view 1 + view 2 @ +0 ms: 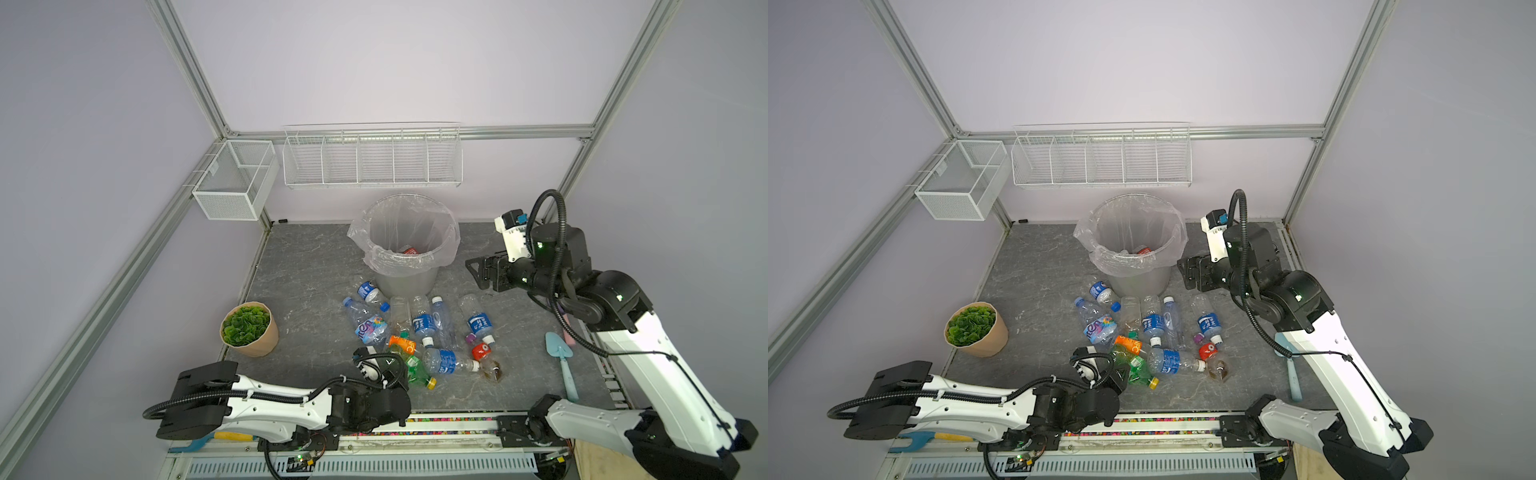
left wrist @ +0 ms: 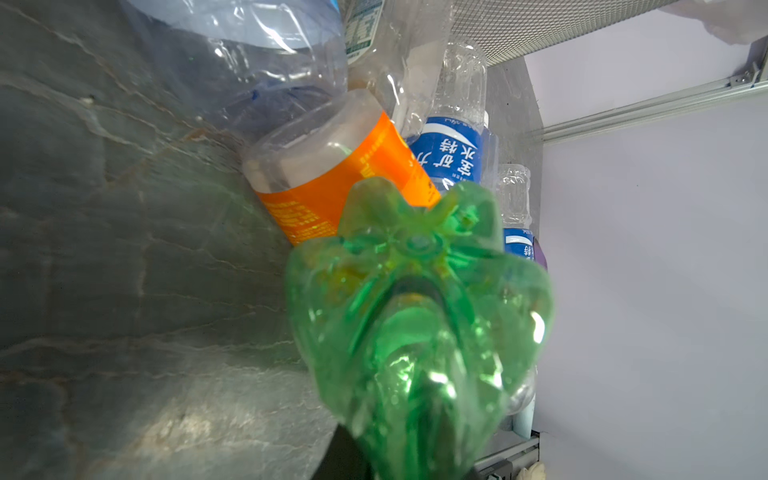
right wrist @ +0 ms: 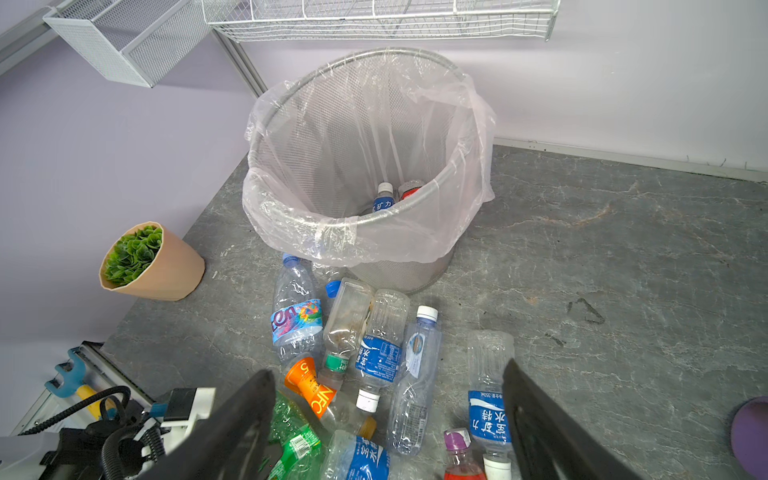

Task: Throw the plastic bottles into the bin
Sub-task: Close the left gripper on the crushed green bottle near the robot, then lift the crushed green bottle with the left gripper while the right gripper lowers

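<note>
One grab: left gripper clamped on green bottle in front of bin; right gripper wide beside bin.

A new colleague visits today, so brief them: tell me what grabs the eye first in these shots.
The jumble of crushed plastic bottles strewn on the grey tabletop just in front of the bag-lined bin stands out first. Next comes the bright green bottle at the pile's near edge, clamped in the left gripper and filling the left wrist view. The right gripper hangs open beside the bin, on its right in both top views.
</note>
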You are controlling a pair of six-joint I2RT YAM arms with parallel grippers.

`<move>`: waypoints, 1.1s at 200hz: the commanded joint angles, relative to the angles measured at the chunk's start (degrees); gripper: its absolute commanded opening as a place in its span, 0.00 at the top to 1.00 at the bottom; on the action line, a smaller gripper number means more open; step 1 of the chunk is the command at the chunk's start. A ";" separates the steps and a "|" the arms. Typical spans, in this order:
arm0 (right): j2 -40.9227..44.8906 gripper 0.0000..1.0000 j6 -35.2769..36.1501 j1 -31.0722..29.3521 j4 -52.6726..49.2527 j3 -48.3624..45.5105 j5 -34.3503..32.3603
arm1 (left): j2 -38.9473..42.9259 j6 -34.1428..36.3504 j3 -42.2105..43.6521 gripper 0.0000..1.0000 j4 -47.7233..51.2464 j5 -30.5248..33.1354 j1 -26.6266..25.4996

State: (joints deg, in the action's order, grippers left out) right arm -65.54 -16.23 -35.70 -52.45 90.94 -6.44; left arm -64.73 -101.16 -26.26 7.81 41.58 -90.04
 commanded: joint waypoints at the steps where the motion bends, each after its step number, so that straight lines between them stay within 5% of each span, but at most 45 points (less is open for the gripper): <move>1: 1.09 0.12 0.75 0.37 0.68 -1.43 -0.86 | 1.84 3.04 -3.90 0.83 7.97 1.77 -0.14; 137: 2.78 0.12 -0.24 0.51 0.24 -4.29 0.25 | 5.82 5.44 -7.49 0.84 15.83 5.37 -0.58; 220: 14.64 0.12 -1.78 -0.74 -6.71 -21.00 11.01 | 10.96 6.60 -8.23 0.84 21.40 9.52 -0.49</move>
State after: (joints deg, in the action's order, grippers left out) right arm -53.93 -16.64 -35.75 -55.59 72.47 0.75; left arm -55.35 -95.85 -32.01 24.82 46.83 -90.39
